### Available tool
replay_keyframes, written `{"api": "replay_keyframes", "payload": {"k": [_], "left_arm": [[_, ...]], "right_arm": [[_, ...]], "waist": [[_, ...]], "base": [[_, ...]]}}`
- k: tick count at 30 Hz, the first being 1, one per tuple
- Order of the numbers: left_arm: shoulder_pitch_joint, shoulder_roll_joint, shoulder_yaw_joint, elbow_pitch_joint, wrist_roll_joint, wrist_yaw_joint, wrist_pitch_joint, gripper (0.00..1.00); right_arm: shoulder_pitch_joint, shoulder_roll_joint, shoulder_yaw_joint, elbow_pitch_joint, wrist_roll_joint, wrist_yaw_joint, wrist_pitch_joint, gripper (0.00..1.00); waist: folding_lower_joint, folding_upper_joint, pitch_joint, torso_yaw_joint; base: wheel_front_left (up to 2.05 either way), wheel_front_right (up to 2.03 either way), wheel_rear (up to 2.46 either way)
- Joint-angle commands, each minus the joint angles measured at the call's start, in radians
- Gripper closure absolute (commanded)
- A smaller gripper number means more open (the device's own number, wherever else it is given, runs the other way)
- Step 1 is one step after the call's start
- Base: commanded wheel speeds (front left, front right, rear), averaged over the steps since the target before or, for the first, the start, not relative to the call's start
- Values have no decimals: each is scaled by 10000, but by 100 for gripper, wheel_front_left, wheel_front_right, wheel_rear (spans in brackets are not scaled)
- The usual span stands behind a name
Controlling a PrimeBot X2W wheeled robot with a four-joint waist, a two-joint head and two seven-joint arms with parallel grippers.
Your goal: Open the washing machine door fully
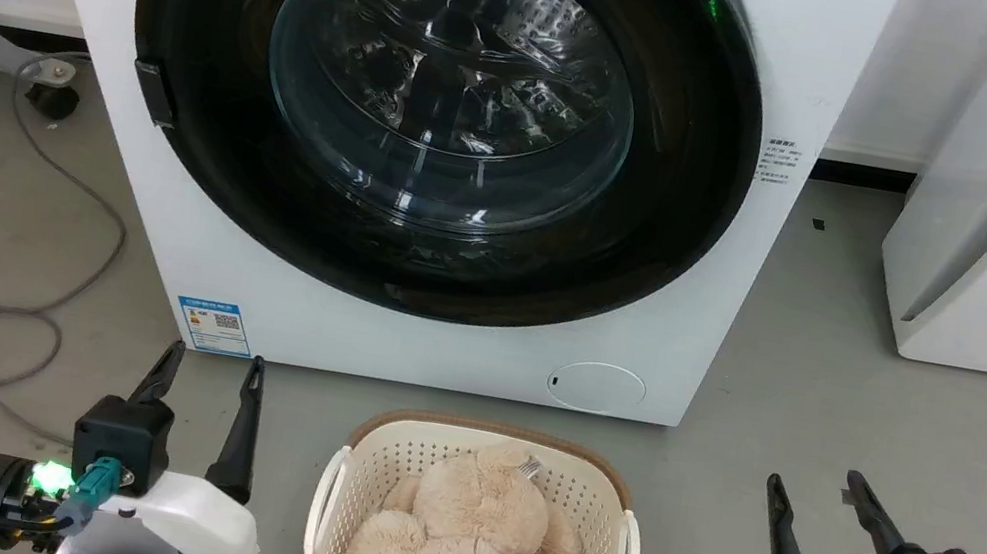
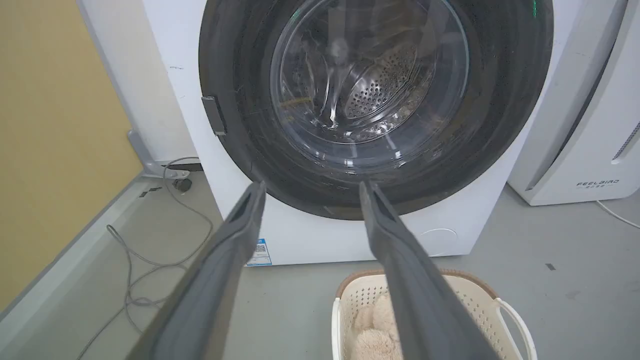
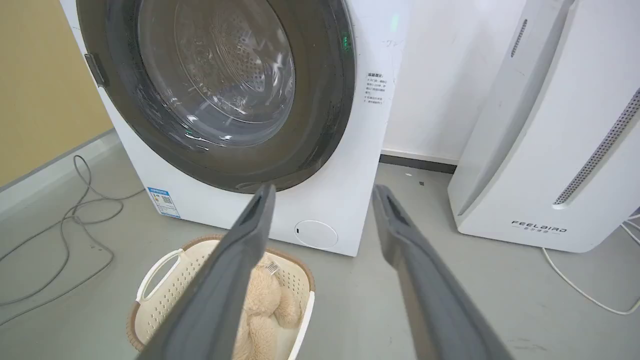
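**Two claws released, and the handle sits on the left**

Both claws hang low in front of the washing machine [image 1: 440, 349], fingers spread, gripping nothing. The left claw [image 1: 217, 354] is at lower left, the right claw [image 1: 813, 478] at lower right. Between them on the floor is a laundry basket [image 1: 385, 431] with a plush toy [image 1: 476, 518] inside.

The washing machine door [image 1: 442, 106] looks shut, its black ring lying flat against the white front. Now the relation that matters: the small handle tab [image 1: 153, 92] sits on the door's left edge, about halfway up. That puts it above, beyond and a touch left of the left claw, and well apart from the right claw, which would have to cross the whole door to reach it. The left arm looks like the one to go.

In the left wrist view the handle tab [image 2: 214, 116] lies up and left of the fingertips. Its long axis runs nearly upright, following the rim. My read: the fingers want to close across that narrow bar, then pull outward and toward the right, where the hinge probably sits.
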Motion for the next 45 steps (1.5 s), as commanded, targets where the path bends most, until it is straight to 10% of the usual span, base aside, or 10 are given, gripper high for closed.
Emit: {"api": "replay_keyframes", "payload": {"k": [1, 8, 9, 10, 28, 45], "left_arm": [[-9, 0, -43, 37, -54, -19, -57, 0], [-63, 0, -175, 182, -164, -40, -201, 0], [-73, 0, -195, 203, -180, -43, -223, 0], [-84, 0, -215, 224, -196, -46, -245, 0], [-236, 13, -542, 519, -492, -85, -635, 0], [-367, 58, -882, 756, -741, -110, -995, 0]], "right_arm": [[24, 0, -6, 16, 57, 0, -53, 0], [61, 1, -40, 74, 234, 1, -176, 0], [64, 1, -43, 87, 274, 1, -188, 33], [67, 1, -47, 97, 303, 1, -202, 98], [53, 2, 71, 237, 2168, 1, -621, 100], [-300, 3, -261, 341, 7696, 2, -1027, 100]], "waist": [[0, 0, 1, -4], [0, 0, -2, -12], [0, 0, -2, -12], [0, 0, -1, -12], [0, 0, -6, -18], [0, 0, 33, 28]], "base": [[0, 0, 0], [0, 0, 0], [0, 0, 0], [0, 0, 0], [0, 0, 0], [0, 0, 0]]}}
